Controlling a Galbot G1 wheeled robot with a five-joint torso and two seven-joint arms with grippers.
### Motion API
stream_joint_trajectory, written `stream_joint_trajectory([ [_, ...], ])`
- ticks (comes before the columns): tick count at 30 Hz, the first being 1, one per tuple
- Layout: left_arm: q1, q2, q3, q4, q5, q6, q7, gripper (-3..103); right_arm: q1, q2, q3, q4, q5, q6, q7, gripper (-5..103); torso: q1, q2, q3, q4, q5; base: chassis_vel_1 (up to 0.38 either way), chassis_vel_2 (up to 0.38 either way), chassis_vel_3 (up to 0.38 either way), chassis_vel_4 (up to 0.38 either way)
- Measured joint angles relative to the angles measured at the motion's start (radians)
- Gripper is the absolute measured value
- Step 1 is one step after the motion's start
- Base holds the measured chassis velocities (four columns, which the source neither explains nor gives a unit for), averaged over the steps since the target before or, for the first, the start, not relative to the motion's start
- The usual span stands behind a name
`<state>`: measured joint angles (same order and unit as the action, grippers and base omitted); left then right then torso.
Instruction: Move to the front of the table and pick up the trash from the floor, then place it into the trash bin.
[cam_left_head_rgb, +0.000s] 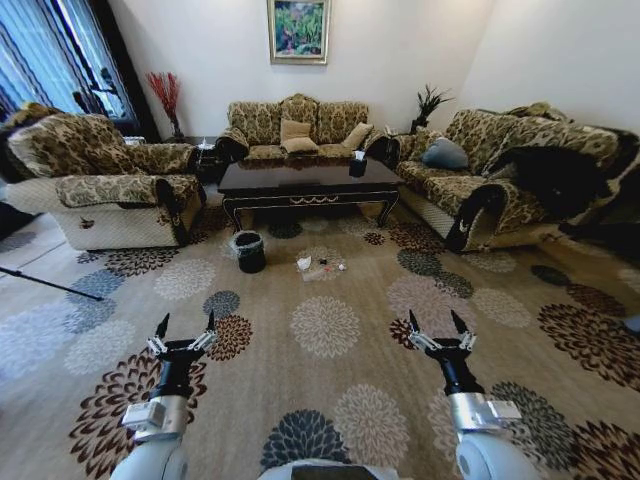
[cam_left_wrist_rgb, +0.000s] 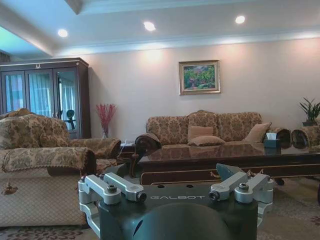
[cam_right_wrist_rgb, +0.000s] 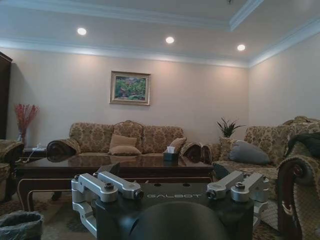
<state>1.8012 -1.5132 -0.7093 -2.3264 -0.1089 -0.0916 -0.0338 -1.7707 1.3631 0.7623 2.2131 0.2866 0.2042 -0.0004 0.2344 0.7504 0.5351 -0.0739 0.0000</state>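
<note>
Left gripper (cam_left_head_rgb: 186, 323) and right gripper (cam_left_head_rgb: 440, 321): pointed fingers apart, empty, above patterned carpet floor (cam_left_head_rgb: 330, 400). Crumpled trash (cam_left_head_rgb: 318, 266) lies at 12 o'clock, before glossy table (cam_left_head_rgb: 305, 180); round bag-lined trash bin (cam_left_head_rgb: 249, 251) at 11 o'clock.

The word "GALBOT" is written in pale letters on the black body of the left gripper (cam_left_wrist_rgb: 176, 186). The same word is on the right gripper (cam_right_wrist_rgb: 169, 184) too.
</note>
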Motion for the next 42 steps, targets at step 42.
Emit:
stream_joint_trajectory([
  [42,0.01,0.078,-0.019,0.002,-0.066,0.007,0.003,100,-0.028,-0.056,0.041,-0.013,-0.009,0.043,-0.028,100,-0.073,-0.176,-0.102,-0.0001,0.0,0.0,0.0,0.0,0.0],
])
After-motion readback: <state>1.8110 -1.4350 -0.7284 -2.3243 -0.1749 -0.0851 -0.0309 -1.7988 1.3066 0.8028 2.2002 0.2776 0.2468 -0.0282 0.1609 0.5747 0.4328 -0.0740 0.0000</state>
